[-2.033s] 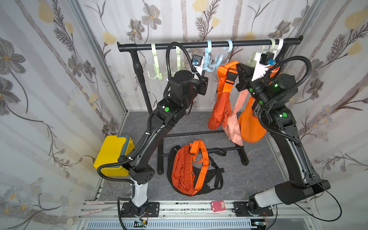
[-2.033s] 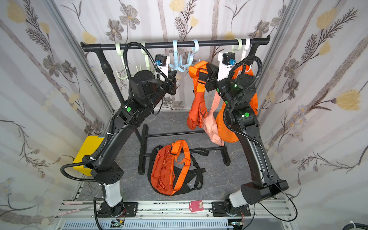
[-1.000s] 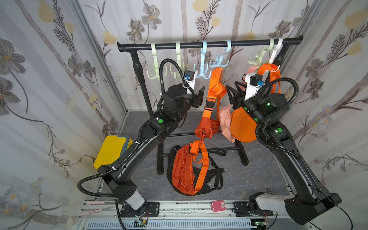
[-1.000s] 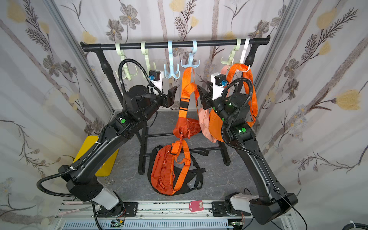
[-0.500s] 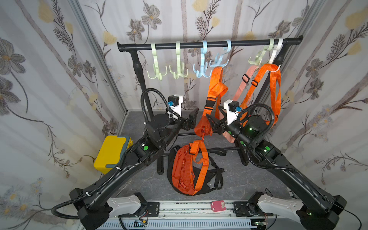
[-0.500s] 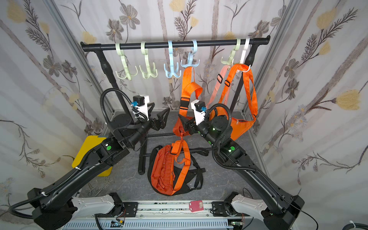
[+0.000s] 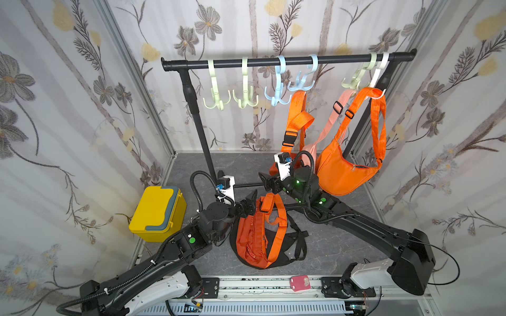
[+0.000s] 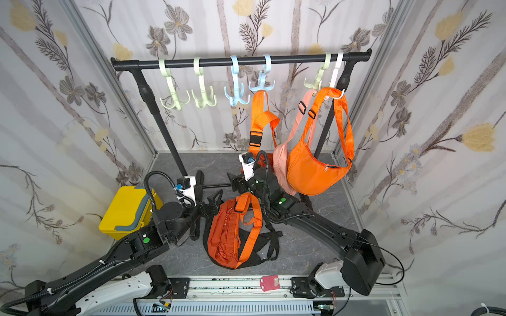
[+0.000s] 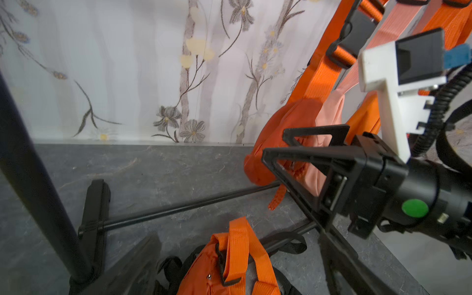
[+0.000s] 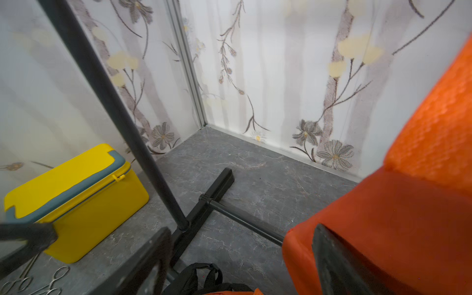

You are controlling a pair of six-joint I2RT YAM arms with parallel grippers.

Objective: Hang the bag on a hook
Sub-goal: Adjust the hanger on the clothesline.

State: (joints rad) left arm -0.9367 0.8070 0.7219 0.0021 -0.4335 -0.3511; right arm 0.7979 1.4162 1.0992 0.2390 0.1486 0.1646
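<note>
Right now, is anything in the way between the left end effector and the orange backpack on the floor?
Nothing visible is. In a top view the open left end effector sits right beside the top strap of the backpack, with nothing between them. The open right end effector hangs farther back, outside that gap.

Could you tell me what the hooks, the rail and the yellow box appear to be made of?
The hooks look like moulded plastic: pastel, smooth, slightly glossy. The rail is probably metal tube with a matt black coat, judging by its even round section. The yellow box seems hard plastic, satin, with crisp moulded edges.
</note>
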